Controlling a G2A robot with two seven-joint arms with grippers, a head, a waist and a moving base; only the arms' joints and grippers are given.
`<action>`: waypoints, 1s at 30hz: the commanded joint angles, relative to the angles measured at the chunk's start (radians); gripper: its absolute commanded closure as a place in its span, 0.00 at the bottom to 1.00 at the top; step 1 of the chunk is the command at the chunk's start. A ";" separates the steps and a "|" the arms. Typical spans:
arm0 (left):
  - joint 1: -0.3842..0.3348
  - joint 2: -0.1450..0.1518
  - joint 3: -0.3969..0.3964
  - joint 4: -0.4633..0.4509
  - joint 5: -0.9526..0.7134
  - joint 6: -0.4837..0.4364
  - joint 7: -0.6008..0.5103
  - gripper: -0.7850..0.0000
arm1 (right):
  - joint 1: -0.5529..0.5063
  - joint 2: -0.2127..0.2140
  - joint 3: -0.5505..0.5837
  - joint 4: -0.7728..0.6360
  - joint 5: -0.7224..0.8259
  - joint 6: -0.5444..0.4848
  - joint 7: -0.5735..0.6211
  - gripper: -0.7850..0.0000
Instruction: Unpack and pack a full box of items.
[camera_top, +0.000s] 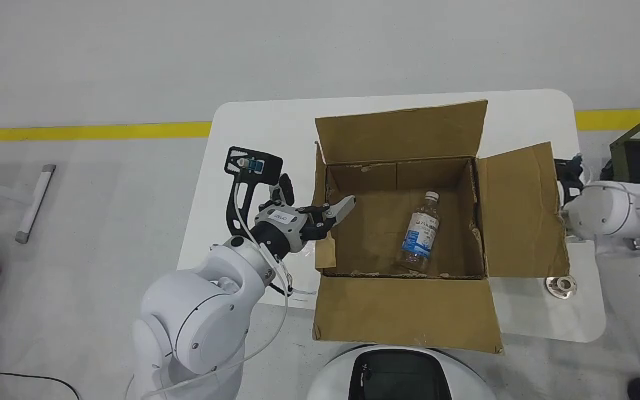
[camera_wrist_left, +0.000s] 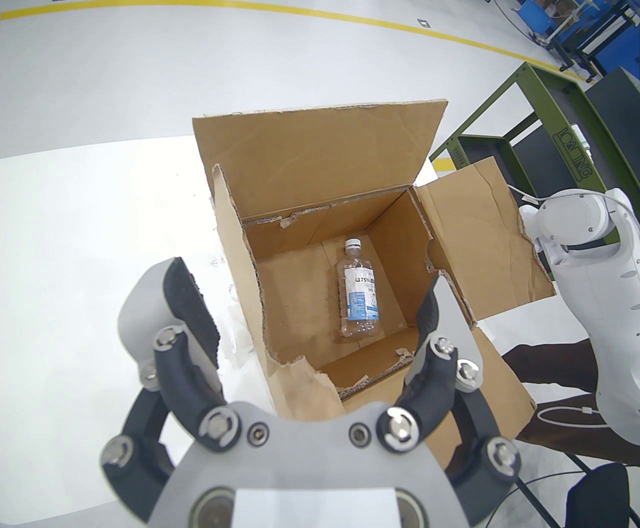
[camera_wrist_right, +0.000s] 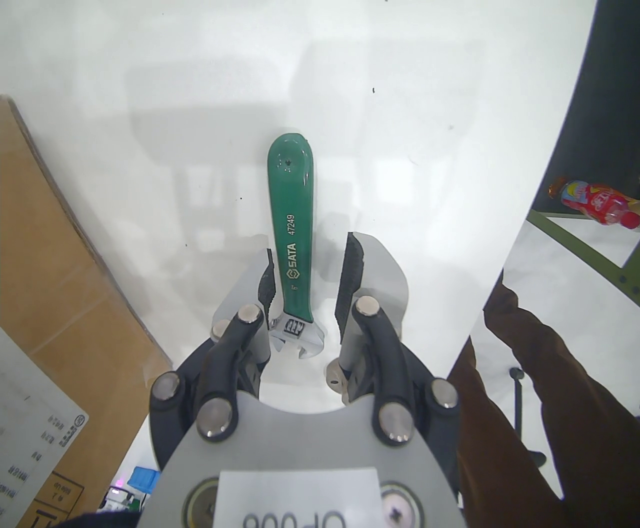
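Print is carried by three things: white lettering along the green handle of the wrench (camera_wrist_right: 292, 225), a white-and-blue label on the clear bottle (camera_wrist_left: 357, 295), and a white sticker (camera_wrist_right: 35, 440) on the outer wall of the cardboard box (camera_wrist_right: 65, 300) (none read off here).

Jaws of the right gripper (camera_wrist_right: 311, 250) are held open, moderately wide. The wrench is laid flat on the white table (camera_wrist_right: 400, 125) between them, with its metal head back toward the jaw roots and its handle run out past the fingertips. One pad is seen just beside the handle, and whether it touches cannot be told. A clear gap is left at the other pad, so nothing is gripped. The box wall is placed off to one side of these jaws.

Jaws of the left gripper (camera_wrist_left: 306, 280) are spread wide open and nothing is held. They are positioned at the torn side wall of the box and pointed into its opening. The bottle is laid on its side on the box floor, ahead of and below these jaws, with its white cap toward the far wall.

Counted: one box, three flaps folded outward, one bottle, one wrench.
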 joint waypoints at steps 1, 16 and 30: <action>0.000 0.000 0.000 0.000 0.000 0.000 0.000 0.00 | 0.003 0.001 -0.007 0.006 0.002 0.000 0.000 0.60; 0.000 0.000 0.000 0.000 0.000 0.000 0.000 0.00 | 0.029 0.006 -0.048 0.048 0.005 0.000 0.000 0.73; 0.000 0.000 0.000 0.000 0.000 0.000 0.000 0.00 | 0.047 0.008 -0.069 0.059 -0.004 0.000 0.000 1.00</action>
